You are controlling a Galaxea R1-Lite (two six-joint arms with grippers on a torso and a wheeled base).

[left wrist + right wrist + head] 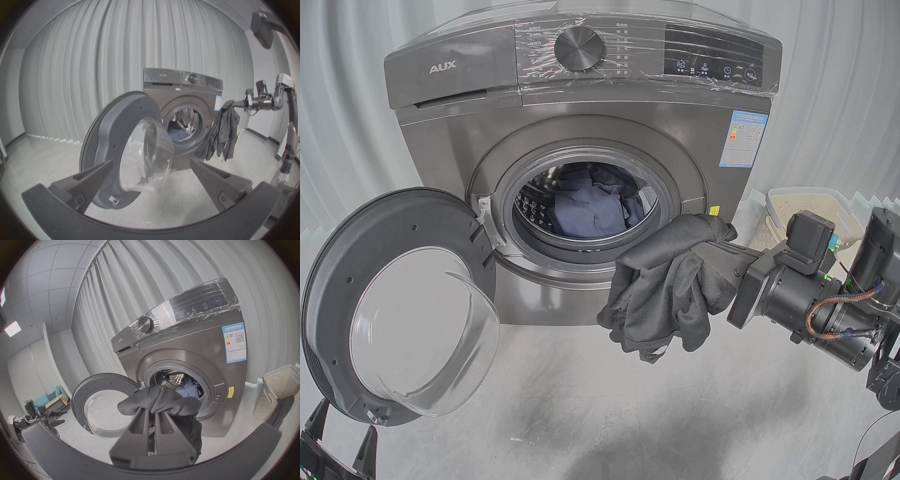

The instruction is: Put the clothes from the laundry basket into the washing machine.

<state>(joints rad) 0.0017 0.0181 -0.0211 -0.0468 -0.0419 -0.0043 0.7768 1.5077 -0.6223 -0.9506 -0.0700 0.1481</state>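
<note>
A dark grey garment [662, 287] is hanging bunched from the right gripper's [152, 416] closed jaws, just before the washing machine [456, 134]. The grey machine's door [394, 300] is standing wide open, and blue clothes [590, 206] are lying in its drum. The cream laundry basket [809, 206] is sitting beside the machine, with 1 dark cloth [282, 410] draping over its rim.

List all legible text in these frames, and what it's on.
"AUX": drawer front of the washing machine.
Control panel captions: too small to read.
Program labels around the dial: blurred.
Blue energy label: print too small.
Yellow sticker: unreadable.
</note>
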